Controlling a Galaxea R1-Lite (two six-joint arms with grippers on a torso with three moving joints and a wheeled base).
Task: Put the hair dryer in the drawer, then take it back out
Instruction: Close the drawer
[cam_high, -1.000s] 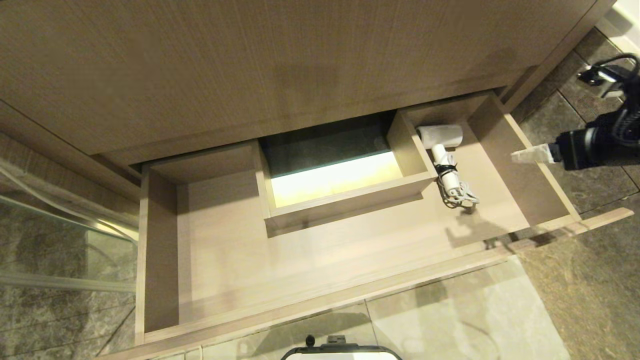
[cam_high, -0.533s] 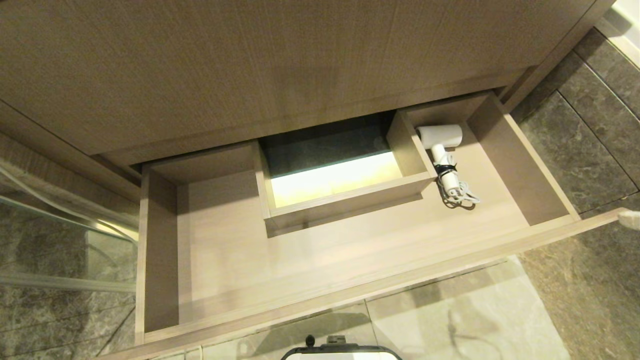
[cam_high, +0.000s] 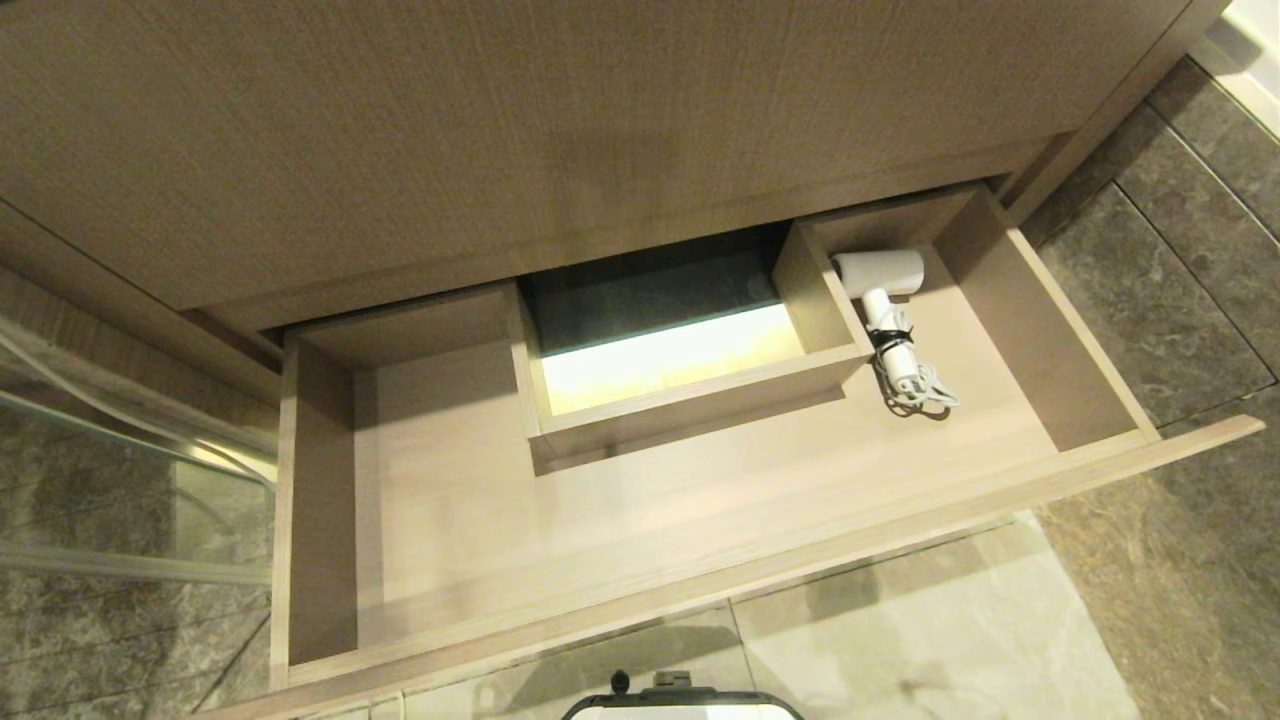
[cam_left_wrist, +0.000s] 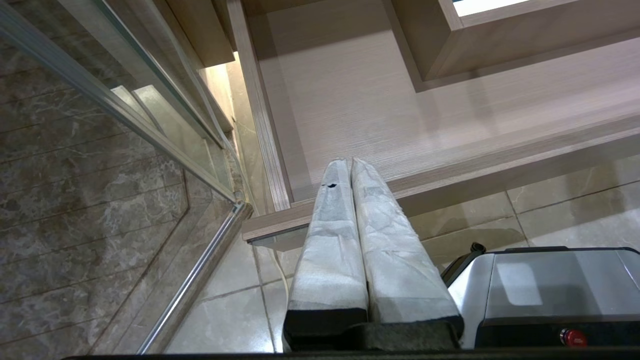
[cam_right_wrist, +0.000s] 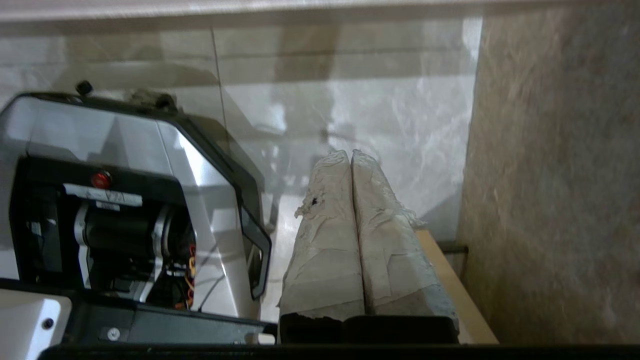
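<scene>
Nearest the robot, the top of its base (cam_high: 683, 703) shows at the lower edge of the head view, on pale floor tiles (cam_high: 900, 640) in front of the drawer (cam_high: 700, 560). Neither arm appears in the head view. The left gripper (cam_left_wrist: 350, 162) hangs beside the base, just in front of the drawer's left front corner, its two padded fingers (cam_left_wrist: 330, 225) pressed together with nothing between them. The right gripper (cam_right_wrist: 350, 154) is down low on the other side of the base, pointing at the glossy floor, its wrapped fingers (cam_right_wrist: 385, 240) likewise closed flat against each other and empty.

The drawer is pulled well out of the wood-grain cabinet (cam_high: 500, 130). Its floor forms a U around a rectangular cutout (cam_high: 660, 340), through which a lit patch shows below.

The hair dryer (cam_high: 885, 300) lies in the drawer's right arm, just right of the cutout's wall. Its white barrel sits toward the back of the drawer, lying crosswise, and its handle runs toward the drawer front. The coiled cord (cam_high: 918, 392) is bundled at the handle's end, resting on the drawer floor.

Beyond the drawer's right side, dark marbled floor tiles (cam_high: 1180, 300) run back beside the cabinet. To the drawer's left stands a glass panel (cam_high: 130, 470) with a metal edge.
</scene>
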